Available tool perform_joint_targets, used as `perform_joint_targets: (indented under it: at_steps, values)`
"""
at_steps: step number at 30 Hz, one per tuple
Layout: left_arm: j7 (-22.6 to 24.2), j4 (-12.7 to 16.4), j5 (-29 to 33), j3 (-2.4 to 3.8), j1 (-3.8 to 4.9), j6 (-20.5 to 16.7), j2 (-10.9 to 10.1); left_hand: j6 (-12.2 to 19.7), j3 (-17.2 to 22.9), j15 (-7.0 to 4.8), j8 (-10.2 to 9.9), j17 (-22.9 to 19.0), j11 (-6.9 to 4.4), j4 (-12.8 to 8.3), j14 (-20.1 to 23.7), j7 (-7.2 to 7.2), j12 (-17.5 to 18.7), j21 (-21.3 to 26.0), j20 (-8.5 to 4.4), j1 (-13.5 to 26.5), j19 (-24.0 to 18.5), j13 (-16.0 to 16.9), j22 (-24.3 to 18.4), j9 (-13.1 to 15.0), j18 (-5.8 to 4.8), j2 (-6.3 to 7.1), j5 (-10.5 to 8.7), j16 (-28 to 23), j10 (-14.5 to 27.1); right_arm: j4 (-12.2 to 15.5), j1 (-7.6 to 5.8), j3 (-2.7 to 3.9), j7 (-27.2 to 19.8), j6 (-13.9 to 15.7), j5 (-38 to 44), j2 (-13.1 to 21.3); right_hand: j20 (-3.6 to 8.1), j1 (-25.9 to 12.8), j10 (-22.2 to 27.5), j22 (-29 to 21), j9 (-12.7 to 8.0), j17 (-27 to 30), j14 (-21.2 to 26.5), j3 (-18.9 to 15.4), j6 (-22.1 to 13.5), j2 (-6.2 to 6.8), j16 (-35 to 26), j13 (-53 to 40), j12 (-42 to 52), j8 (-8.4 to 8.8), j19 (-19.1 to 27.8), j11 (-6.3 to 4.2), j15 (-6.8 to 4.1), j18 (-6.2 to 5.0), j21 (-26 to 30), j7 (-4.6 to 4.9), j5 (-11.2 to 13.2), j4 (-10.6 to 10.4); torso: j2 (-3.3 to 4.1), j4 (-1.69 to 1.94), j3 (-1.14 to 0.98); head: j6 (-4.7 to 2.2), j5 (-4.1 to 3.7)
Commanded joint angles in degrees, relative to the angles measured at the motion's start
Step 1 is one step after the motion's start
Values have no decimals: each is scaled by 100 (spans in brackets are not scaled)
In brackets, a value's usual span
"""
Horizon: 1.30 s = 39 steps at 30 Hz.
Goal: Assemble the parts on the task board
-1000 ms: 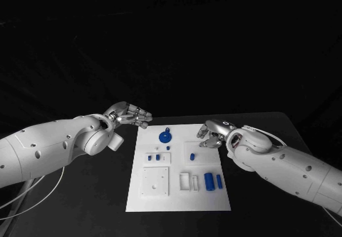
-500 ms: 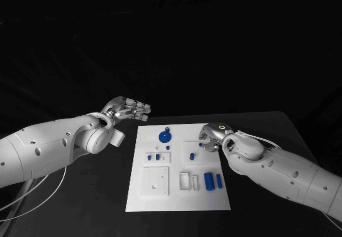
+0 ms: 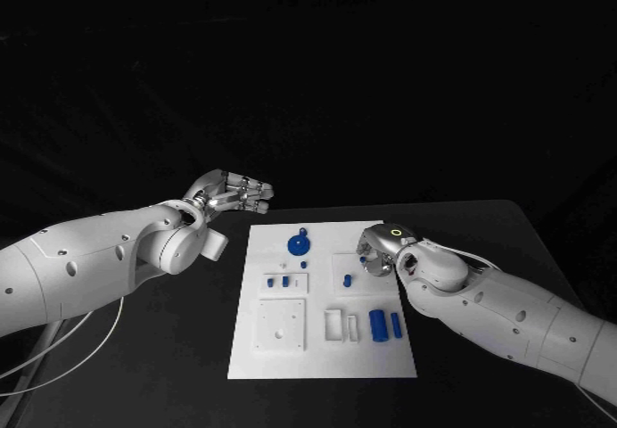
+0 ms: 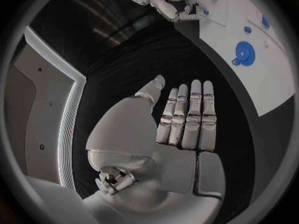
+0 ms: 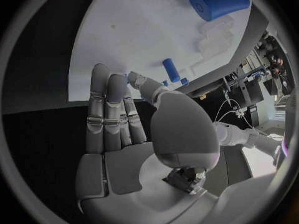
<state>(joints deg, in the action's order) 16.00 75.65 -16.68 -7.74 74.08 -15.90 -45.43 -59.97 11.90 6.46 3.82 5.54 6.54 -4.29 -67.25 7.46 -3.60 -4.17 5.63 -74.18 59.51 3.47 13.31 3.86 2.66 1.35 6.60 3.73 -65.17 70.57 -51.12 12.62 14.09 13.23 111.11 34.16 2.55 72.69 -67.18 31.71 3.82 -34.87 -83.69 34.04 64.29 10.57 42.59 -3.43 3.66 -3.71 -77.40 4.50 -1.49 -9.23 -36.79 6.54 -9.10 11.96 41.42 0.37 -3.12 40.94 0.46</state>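
The white task board (image 3: pixel 322 357) lies in the middle of the black table. On it are a blue round disc (image 3: pixel 297 242), two short blue pegs (image 3: pixel 276 282) in a small plate, a blue peg (image 3: pixel 346 283) in a square recess, and a thick blue cylinder (image 3: pixel 377 325) beside a slim one (image 3: pixel 395 325). My left hand (image 3: pixel 235 193) hovers off the board's far left corner, fingers straight and empty (image 4: pixel 181 124). My right hand (image 3: pixel 374 250) is over the board's right edge next to the recess peg (image 5: pixel 170 69), fingers curled in (image 5: pixel 115 119), with a small blue peg between the fingertips.
A white square block (image 3: pixel 281 325) and a small white holder (image 3: pixel 342 325) sit on the near half of the board. Black table surface (image 3: pixel 168 357) surrounds the board on both sides. The right hand (image 4: pixel 168 2) also appears in the left wrist view.
My left hand has barely moved, still hovering off the board's far corner. My right hand has moved down over the board's right edge next to the recess peg.
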Motion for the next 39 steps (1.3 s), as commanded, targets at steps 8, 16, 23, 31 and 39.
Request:
perform_joint_targets:
  at_steps: [8, 16, 23, 31, 39]
  values:
    - [66, -19, 91, 5, 6, 1, 40, -15, -45, -7, -11, 5, 42, 12, -11, 21, 17, -37, -15, 32, 46, -6, -35, -7, 47, -13, 10, -15, -19, -172, 9, -71, -83, 21, 22, -84, 39, -53, -297, 177, 3, 9, 42, 153, 183, -71, 84, 1, -23, 7, -73, -74, -27, 120, 10, -26, 95, -64, -2, -8, -1, 40, -5]
    - [55, -28, 93, 5, 6, 10, 53, -17, -47, -9, -11, 7, 42, 16, -17, 22, 18, -40, -17, 30, 53, -6, -52, -6, 46, -17, 10, -14, -17, -209, 14, -101, -140, -27, -29, -132, 109, -71, -483, 398, 4, -21, 55, 155, 351, -181, 140, -3, -24, 12, -47, -139, -84, 184, -82, -73, 142, -85, -3, -7, -6, 59, -1]
    - [43, -31, 93, 5, 6, 20, 61, -17, -51, -13, -12, 10, 41, 16, -26, 21, 19, -44, -19, 27, 59, -7, -78, -6, 43, -14, 12, -14, -18, -281, 25, -138, -161, -44, -45, -183, 144, -87, -604, 559, 7, -21, 62, 106, 463, -269, 142, -6, -21, 9, -28, -180, -120, 208, -73, -102, 176, -60, -6, -4, -5, 76, 2]
    - [29, -34, 93, 5, 6, 38, 69, -23, -47, -15, -10, 13, 39, 15, -35, 19, 18, -46, -23, 22, 62, -7, -91, -5, 42, -21, 15, -13, -22, -357, 29, -195, -92, 18, 66, -201, 192, 77, -837, 720, 19, -28, 68, 233, 644, -361, 143, -17, -11, 0, -18, -231, -166, 206, -118, -133, 187, 101, -7, -12, -4, 93, 7]
    - [8, -44, 93, 5, 6, 52, 72, -20, -48, -18, -12, 18, 40, 13, -45, 22, 18, -48, -26, 23, 64, -7, -109, -6, 38, -17, 14, -13, -20, -340, 30, -207, 5, 88, 255, -185, 243, 243, -1025, 1107, 19, -54, 66, 574, 799, -404, 123, -15, -17, 6, 136, -267, -203, 189, -335, -184, 635, 245, -11, -13, -2, 106, 1]
